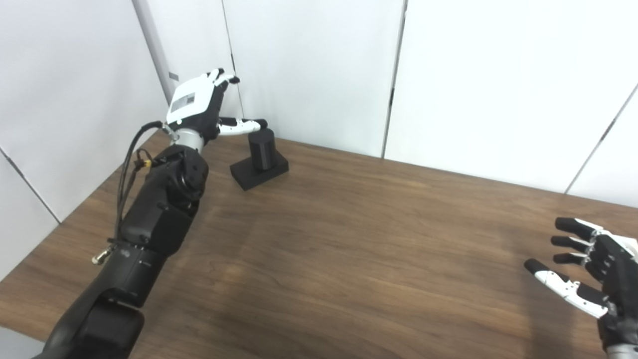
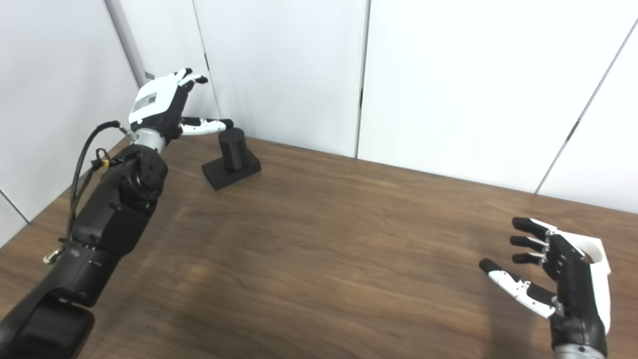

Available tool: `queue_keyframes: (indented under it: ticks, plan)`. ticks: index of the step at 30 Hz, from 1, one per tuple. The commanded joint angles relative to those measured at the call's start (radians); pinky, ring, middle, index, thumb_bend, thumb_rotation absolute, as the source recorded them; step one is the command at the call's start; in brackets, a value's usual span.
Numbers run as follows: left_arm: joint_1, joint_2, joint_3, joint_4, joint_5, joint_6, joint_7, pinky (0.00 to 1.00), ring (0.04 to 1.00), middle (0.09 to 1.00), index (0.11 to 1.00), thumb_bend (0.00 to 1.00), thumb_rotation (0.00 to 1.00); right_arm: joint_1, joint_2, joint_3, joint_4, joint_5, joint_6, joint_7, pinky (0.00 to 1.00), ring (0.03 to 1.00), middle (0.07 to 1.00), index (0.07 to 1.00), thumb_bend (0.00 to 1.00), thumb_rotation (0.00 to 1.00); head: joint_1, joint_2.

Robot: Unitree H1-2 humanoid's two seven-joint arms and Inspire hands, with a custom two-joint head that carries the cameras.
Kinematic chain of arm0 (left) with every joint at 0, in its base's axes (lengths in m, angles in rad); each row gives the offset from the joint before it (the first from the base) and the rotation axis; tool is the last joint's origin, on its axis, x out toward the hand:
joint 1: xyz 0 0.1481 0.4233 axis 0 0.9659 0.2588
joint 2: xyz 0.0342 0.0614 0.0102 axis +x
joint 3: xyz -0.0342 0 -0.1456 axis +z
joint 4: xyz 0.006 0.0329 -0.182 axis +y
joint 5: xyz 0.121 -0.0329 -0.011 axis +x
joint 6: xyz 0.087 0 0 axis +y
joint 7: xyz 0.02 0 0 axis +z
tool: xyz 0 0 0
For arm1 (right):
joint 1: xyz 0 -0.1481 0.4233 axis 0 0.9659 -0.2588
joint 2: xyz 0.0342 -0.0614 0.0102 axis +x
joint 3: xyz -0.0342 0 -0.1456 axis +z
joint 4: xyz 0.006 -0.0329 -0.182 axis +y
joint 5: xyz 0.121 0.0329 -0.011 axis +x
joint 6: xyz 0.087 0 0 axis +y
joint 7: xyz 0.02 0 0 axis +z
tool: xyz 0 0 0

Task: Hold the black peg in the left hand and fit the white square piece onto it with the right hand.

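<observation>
Two hands are out over the wooden table [image 1: 349,239], and neither holds anything. The black peg [image 1: 261,148], a short upright cylinder on a flat black base [image 1: 259,172], stands near the far left corner of the table, close to the white wall panels [image 1: 309,65]. The left hand [image 1: 202,107] hangs just beside it at that corner, fingers spread wide and raised, its thumb [image 1: 243,126] stretched out level so the tip reaches just over the top of the peg; whether it touches, I cannot tell. The right hand [image 2: 558,279] hovers well apart from all this, near the right edge of the table toward the near side, its fingers loosely curled and apart, palm turned inward. I see the white square piece on the table.
</observation>
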Motion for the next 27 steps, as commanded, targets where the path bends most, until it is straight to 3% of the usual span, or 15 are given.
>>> queue_keyframes:
  ticks: [1,16,27]
  plan:
    - [-0.057,0.043,-0.002,-0.007,0.021,0.006,0.015,0.85,0.993,0.989,0.866,0.94,0.54,-0.024,-0.003,-0.007,-0.038,0.002,-0.014,-0.005,0.53,0.663,0.735,0.682,0.55,0.00,0.001,0.001]
    - [-0.070,0.055,-0.062,0.058,0.000,0.032,-0.066,0.83,1.000,1.000,0.870,1.00,0.66,-0.025,0.000,-0.010,-0.051,0.007,-0.003,-0.006,0.52,0.658,0.726,0.670,0.55,0.00,-0.004,0.010]
    - [-0.069,0.053,-0.095,0.095,-0.002,0.054,-0.098,0.85,1.000,1.000,0.830,1.00,0.63,-0.027,0.003,-0.012,-0.055,0.004,0.004,-0.008,0.50,0.653,0.718,0.665,0.55,0.00,-0.009,0.015]
